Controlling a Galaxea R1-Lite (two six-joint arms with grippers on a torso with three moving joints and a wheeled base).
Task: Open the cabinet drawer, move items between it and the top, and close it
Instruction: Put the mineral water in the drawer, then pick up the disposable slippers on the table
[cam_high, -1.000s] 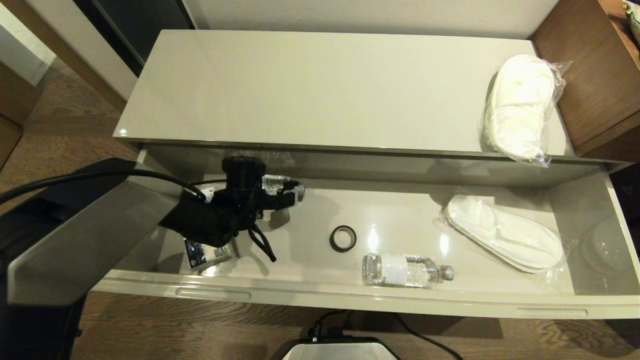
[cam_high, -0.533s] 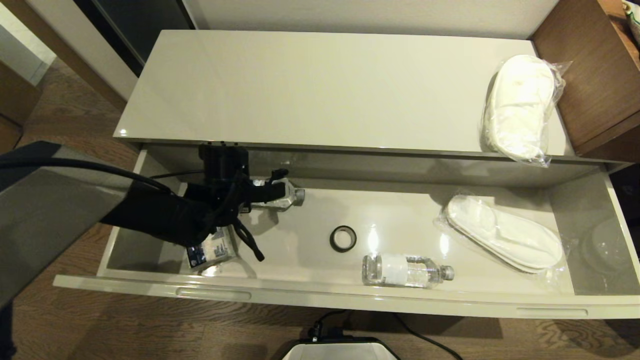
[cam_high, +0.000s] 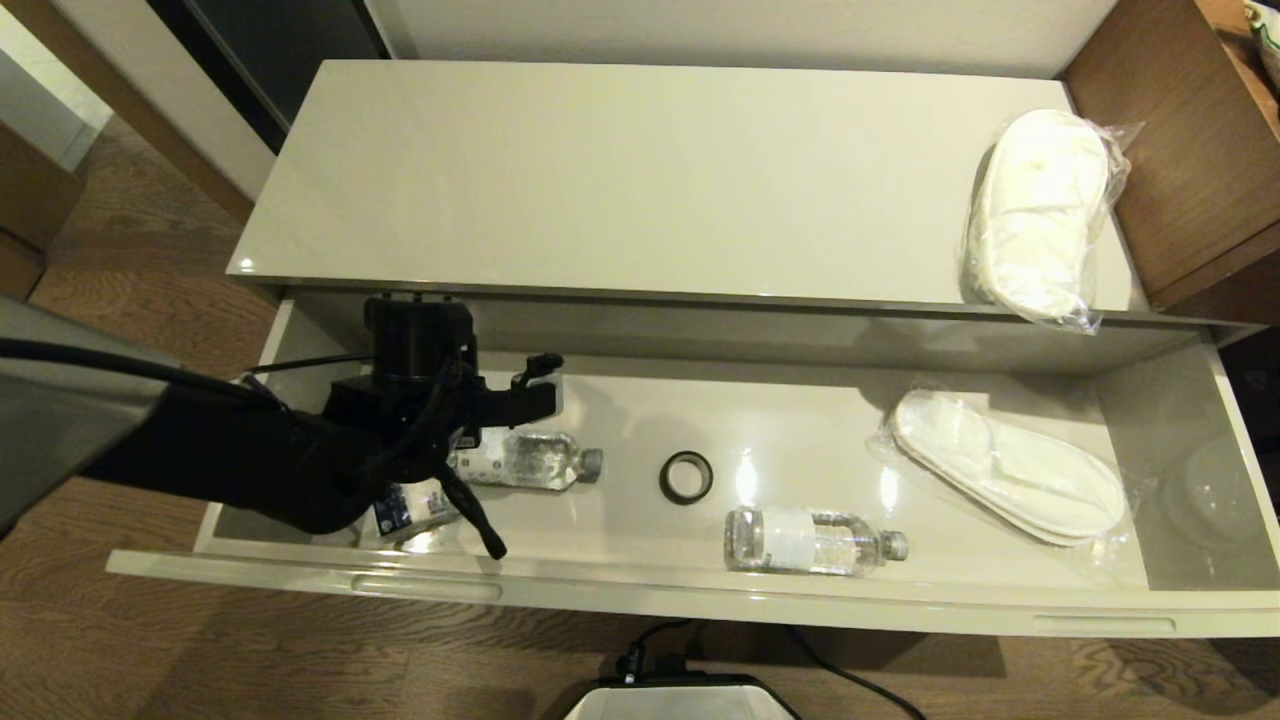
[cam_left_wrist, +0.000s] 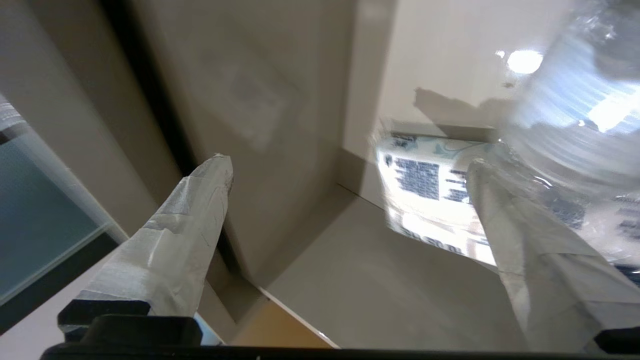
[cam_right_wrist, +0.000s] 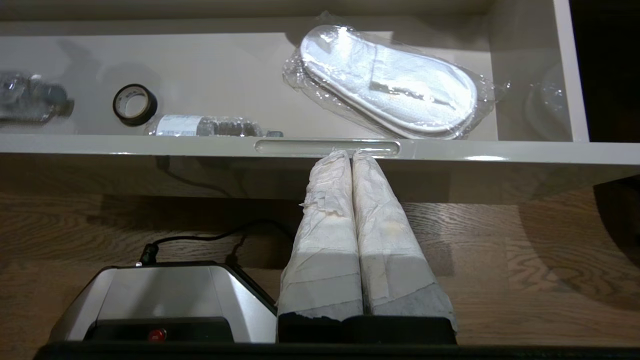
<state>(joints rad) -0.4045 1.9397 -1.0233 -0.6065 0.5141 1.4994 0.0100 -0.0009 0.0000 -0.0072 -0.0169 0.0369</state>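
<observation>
Head view: high, facing forward and steeply down, taking in the whole cabinet top and the open drawer from a moderate distance.

Left wrist view: inside the drawer's left end, very close, looking along two spread taped fingers at the drawer wall, a tissue pack and a blurred water bottle.

Right wrist view: low, outside the drawer front, facing it from near, above the wooden floor.

Shared between head and right wrist views: black ring, wrapped slippers, drawer front.
</observation>
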